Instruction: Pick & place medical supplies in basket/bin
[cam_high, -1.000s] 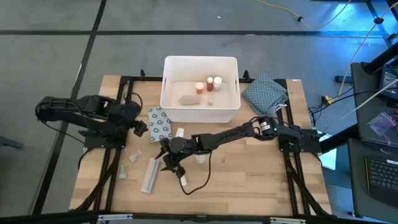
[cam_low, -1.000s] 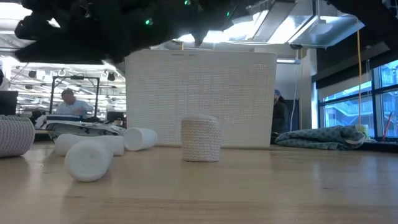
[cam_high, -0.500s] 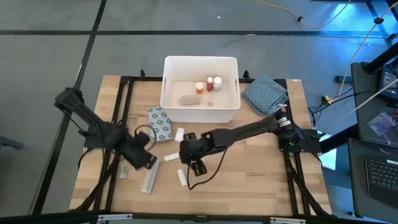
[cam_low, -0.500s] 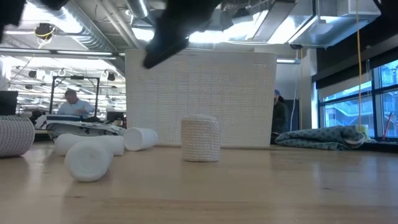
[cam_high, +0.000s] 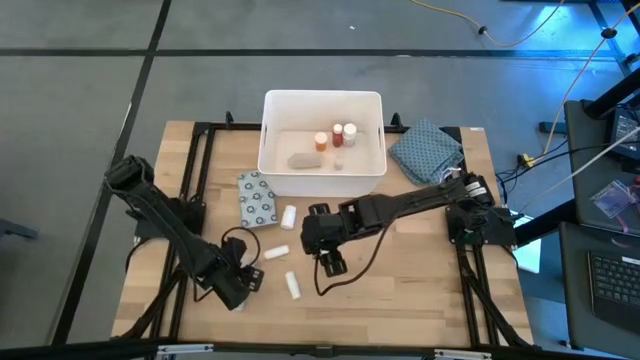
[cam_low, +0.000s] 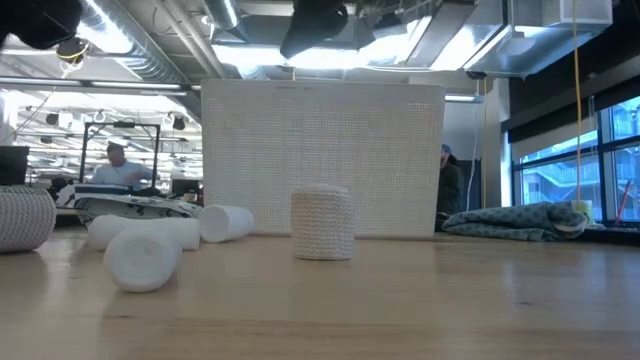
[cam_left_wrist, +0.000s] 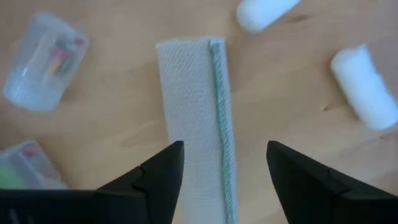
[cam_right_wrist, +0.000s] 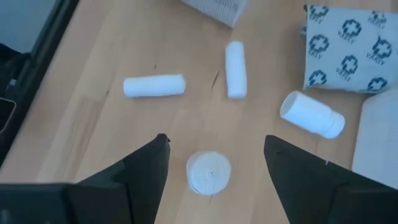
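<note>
The white bin (cam_high: 322, 170) stands at the far middle with two red-orange bottles (cam_high: 338, 135) and a beige roll inside. My left gripper (cam_left_wrist: 224, 155) hangs open over the long pale tube (cam_left_wrist: 196, 118), which lies flat on the table near the front left; a finger stands on either side without touching. My right gripper (cam_right_wrist: 214, 155) is open above a beige roll (cam_right_wrist: 209, 172) that stands on end (cam_low: 322, 222) at mid-table. Two white rolls (cam_right_wrist: 153, 85) (cam_right_wrist: 235, 70), a white bottle (cam_right_wrist: 313, 115) and the dotted packet (cam_high: 257, 197) lie loose on the wood.
The blue-grey cloth (cam_high: 425, 150) lies right of the bin. Two small clear containers (cam_left_wrist: 43, 62) (cam_left_wrist: 25, 165) lie beside the tube. One of the two white rolls (cam_high: 293, 285) sits nearer the front. Black frame rails run along both table sides. People show in the room behind.
My left gripper has swung from the table's left side toward the near edge and come down over the long tube, rolling as it went. My right gripper has risen and shifted toward the right, from the front white roll to above the standing beige roll. Nothing on the table has moved.
</note>
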